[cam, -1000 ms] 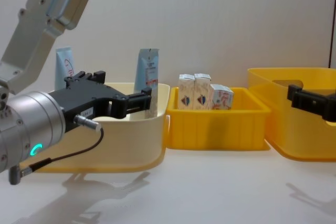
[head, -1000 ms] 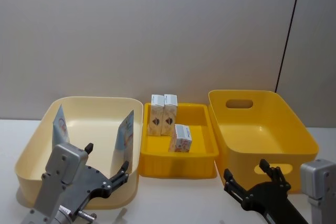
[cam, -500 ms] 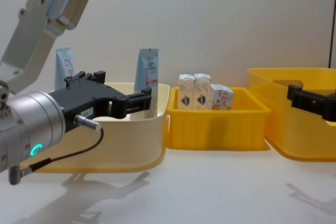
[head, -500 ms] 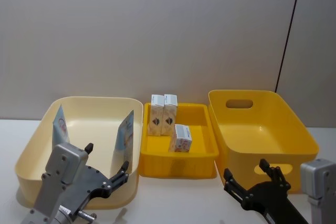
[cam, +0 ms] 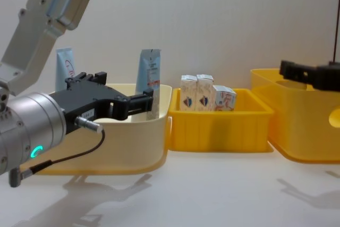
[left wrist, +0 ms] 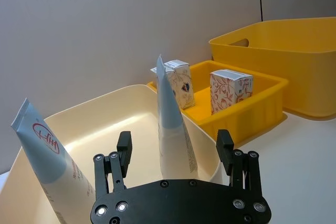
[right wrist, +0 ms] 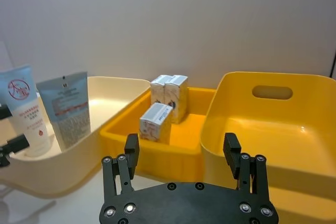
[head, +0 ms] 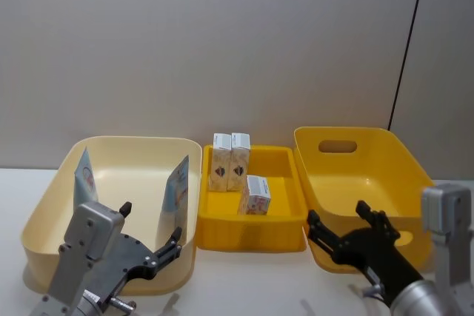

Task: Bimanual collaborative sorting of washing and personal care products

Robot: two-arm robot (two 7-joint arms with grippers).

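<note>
Two pale blue squeeze tubes (head: 84, 175) (head: 176, 190) stand upright in the cream tub (head: 44, 205). Three small white cartons (head: 221, 152) (head: 240, 152) (head: 255, 195) sit in the shallow yellow tray (head: 252, 231). My left gripper (head: 152, 223) hovers open at the cream tub's near rim, its fingers (left wrist: 124, 144) straddling the line to the nearer tube (left wrist: 170, 124). My right gripper (head: 338, 214) hangs open and empty in front of the large yellow tub (head: 415, 175), near the tray's right corner.
The large yellow tub (right wrist: 294, 129) on the right holds nothing and has handle cut-outs. The three containers stand side by side against a grey wall. Bare white table (cam: 212, 190) lies in front of them.
My right gripper has risen and moved forward toward the front of the large yellow tub. The left gripper and all products have stayed put.
</note>
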